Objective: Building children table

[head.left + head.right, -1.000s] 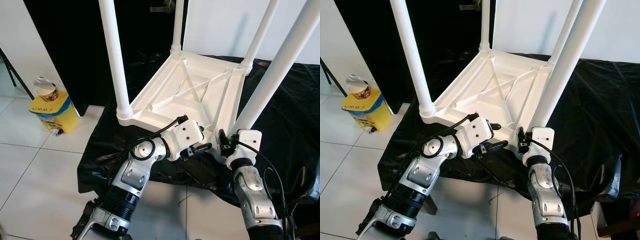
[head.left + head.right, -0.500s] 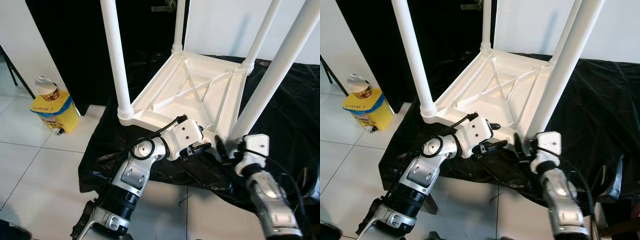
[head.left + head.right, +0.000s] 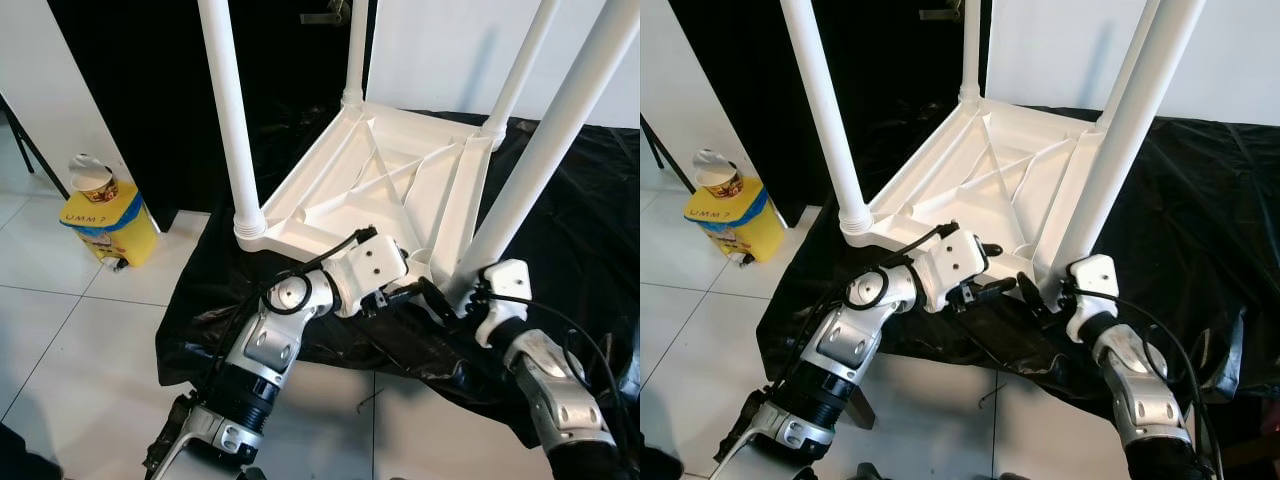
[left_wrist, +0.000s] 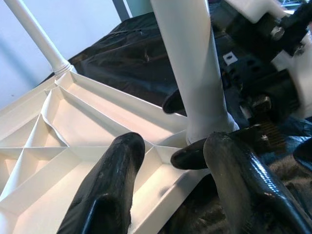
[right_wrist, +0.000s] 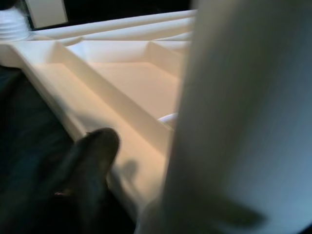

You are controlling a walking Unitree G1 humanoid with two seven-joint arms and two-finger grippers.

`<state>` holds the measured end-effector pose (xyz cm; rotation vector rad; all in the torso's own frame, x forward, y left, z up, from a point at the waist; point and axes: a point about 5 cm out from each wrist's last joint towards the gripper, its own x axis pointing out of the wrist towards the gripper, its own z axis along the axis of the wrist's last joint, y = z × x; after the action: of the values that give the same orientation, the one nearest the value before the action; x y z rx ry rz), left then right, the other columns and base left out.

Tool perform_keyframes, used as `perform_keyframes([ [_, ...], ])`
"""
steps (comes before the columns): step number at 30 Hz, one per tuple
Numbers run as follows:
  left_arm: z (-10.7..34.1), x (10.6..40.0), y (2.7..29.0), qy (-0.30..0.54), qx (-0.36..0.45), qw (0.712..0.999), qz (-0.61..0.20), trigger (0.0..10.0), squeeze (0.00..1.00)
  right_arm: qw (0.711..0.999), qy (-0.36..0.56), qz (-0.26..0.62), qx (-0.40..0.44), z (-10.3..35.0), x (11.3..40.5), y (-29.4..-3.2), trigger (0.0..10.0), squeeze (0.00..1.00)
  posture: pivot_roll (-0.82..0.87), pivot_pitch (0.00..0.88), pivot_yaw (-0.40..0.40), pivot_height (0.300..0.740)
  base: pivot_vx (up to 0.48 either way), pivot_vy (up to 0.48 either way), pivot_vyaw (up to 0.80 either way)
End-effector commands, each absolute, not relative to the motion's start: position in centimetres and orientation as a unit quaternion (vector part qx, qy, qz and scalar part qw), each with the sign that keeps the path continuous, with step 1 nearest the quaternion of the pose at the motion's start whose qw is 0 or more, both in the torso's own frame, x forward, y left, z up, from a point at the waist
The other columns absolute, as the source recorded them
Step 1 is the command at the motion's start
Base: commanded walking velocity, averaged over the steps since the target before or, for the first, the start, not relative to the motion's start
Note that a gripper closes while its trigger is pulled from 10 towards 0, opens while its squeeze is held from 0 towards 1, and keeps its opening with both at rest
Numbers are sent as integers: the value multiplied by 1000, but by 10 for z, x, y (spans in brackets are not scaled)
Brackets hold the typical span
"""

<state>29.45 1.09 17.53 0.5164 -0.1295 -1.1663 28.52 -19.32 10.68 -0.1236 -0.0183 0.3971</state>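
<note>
A white plastic children's table [image 3: 380,180] lies upside down on a black cloth [image 3: 590,230], with its legs standing up. My left gripper [image 3: 403,293] is open at the table's near rim, just left of the near right leg [image 3: 540,150]; nothing is between its fingers [image 4: 112,185]. My right gripper [image 3: 448,300] is at the foot of that leg. One of its fingers [image 4: 192,156] lies in front of the leg's collar and the other behind it. A gap shows between the finger [image 5: 92,146] and the leg [image 5: 243,122], so it stands open around the leg.
A yellow bin [image 3: 105,220] with a cup on top stands on the tiled floor [image 3: 60,340] at the left. A black door is behind the table and a white wall [image 3: 440,50] is at the back right. The cloth hangs over the support's front edge.
The right gripper stayed near the leg's foot, shifting a little and turning. The left gripper has barely shifted.
</note>
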Motion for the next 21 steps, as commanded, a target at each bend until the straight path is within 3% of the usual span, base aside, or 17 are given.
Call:
perform_keyframes([
  [1, 178, 300, 12, -79, 236, 836, -489, 10000, 0, 977, -2, 202, -72, 104, 285, -193, 0, 0, -60, 0, -43, 740, 0, 0, 0],
  [9, 179, 305, 22, -75, 241, 843, -474, 10000, 0, 980, 11, 182, -83, 100, 288, -198, 0, 0, -50, 1, -54, 740, 0, 0, 0],
  [13, 179, 314, 44, -67, 254, 858, -442, 10000, 0, 991, 13, 115, -71, 97, 285, -208, 0, 0, -48, 6, -55, 740, 0, 0, 0],
  [21, 174, 313, 52, -62, 247, 867, -429, 10000, 0, 998, 25, -38, -43, 88, 282, -212, 0, 0, -53, 11, -46, 740, 0, 0, 0],
])
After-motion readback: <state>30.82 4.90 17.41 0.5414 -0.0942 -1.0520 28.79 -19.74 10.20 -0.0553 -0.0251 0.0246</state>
